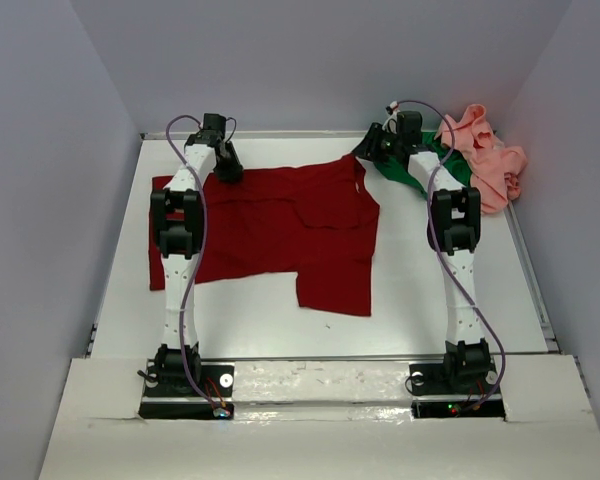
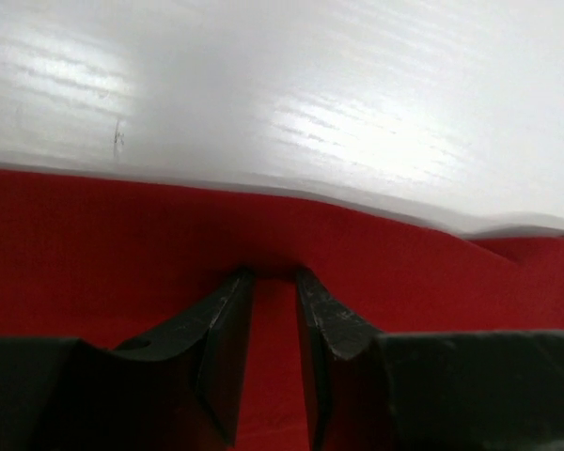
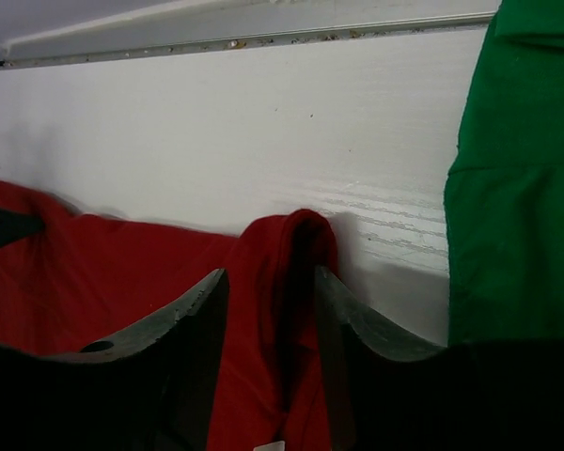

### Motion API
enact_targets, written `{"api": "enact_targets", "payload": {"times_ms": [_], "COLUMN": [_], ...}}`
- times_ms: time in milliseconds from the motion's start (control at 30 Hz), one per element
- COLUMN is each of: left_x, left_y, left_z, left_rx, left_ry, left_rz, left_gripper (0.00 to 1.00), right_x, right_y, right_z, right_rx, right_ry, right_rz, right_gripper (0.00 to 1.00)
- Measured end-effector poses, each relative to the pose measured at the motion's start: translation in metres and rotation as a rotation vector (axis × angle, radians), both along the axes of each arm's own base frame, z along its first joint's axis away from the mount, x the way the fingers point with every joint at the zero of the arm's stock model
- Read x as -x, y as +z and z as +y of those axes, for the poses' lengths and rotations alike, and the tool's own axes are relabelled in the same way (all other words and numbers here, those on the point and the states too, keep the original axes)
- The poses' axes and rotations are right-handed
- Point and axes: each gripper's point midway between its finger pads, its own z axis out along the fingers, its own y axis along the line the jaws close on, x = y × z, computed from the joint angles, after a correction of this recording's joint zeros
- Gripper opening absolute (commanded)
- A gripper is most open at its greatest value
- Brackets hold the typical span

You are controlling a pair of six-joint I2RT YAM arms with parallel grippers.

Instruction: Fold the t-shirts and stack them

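Now the red shirt (image 1: 280,225) lies spread flat over the left and middle of the surface (image 1: 400,290), with its top along the far edge. The green shirt (image 3: 517,188) and the pink shirt (image 1: 490,160) sit bunched in the far right corner.

My left tool (image 2: 273,274) is down on the far edge of the red shirt, near its left end. Its fingers are close together with red in the thin gap. I cannot tell if they really bite the cloth. My right tool (image 3: 271,272) is at the far right end of the red shirt, open around a stood-up fold of it.

I think the step is to fold the far edge over toward the near edge. To do it well, I should lift both tools at the same time and to the same height. I should keep the edge pulled straight between them. I should lay it down flat, with no bumps. The green shirt is just beside my right tool, so I must not drag it along.

My arms cover strips of the red shirt from above. Most of the green shirt hides under my right arm. I cannot see under my fingertips.
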Motion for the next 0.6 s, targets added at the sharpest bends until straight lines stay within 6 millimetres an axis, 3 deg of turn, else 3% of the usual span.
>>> {"api": "enact_targets", "payload": {"times_ms": [200, 367, 500, 600], "left_x": [-0.017, -0.038, -0.044, -0.027], "left_y": [0.005, 0.028, 0.076, 0.139], "left_z": [-0.005, -0.007, -0.001, 0.005], "left_rx": [0.032, 0.049, 0.034, 0.024], "left_ry": [0.004, 0.017, 0.045, 0.074], "left_rz": [-0.095, -0.201, -0.291, -0.376], "left_gripper": [0.44, 0.44, 0.44, 0.44], "right_x": [0.000, 0.004, 0.019, 0.039], "right_y": [0.010, 0.038, 0.072, 0.103], "right_z": [-0.001, -0.004, -0.007, -0.010], "right_rx": [0.008, 0.021, 0.025, 0.026], "right_ry": [-0.005, -0.010, -0.016, -0.021], "right_rz": [-0.018, -0.056, -0.070, -0.077], "right_gripper": [0.58, 0.57, 0.54, 0.54]}}
